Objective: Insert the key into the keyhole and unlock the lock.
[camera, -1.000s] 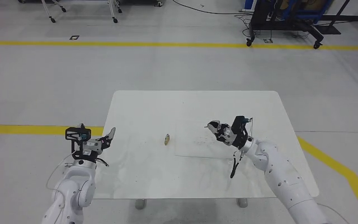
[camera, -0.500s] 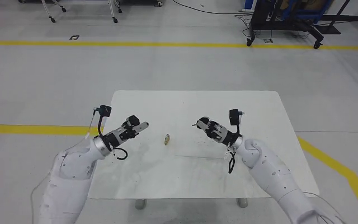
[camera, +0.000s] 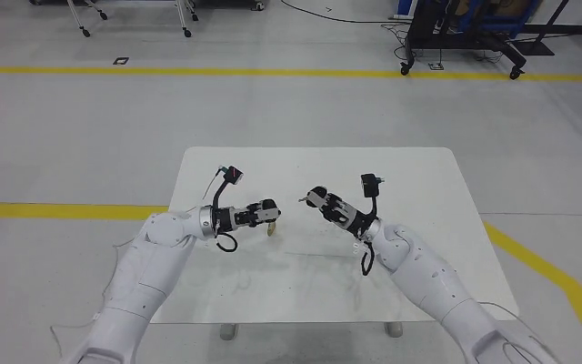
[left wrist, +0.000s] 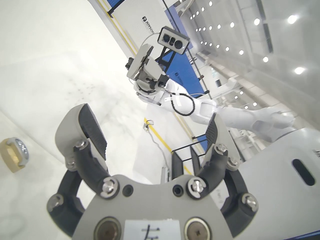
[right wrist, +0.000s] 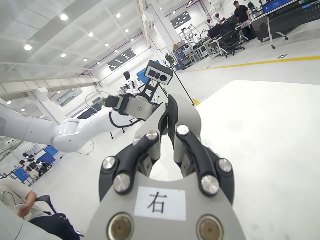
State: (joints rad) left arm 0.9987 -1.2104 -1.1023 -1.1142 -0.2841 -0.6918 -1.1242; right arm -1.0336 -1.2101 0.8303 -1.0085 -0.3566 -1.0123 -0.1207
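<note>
Top overhead; L wrist faces R tool (left wrist: 145, 56).

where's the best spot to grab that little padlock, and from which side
Probably the brass body of the padlock, pinched across its sides from above: it appears to lie flat on the table, and its silver shackle looks thin and rounded. The open left gripper is well above it.

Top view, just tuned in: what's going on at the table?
Both arms are out over the table. The left tool is open and hovers well above the small lock, which lies on the table ungripped. The right tool is shut, held above the table a little apart, facing the left one. Whether it grips anything is too small to tell.
</note>
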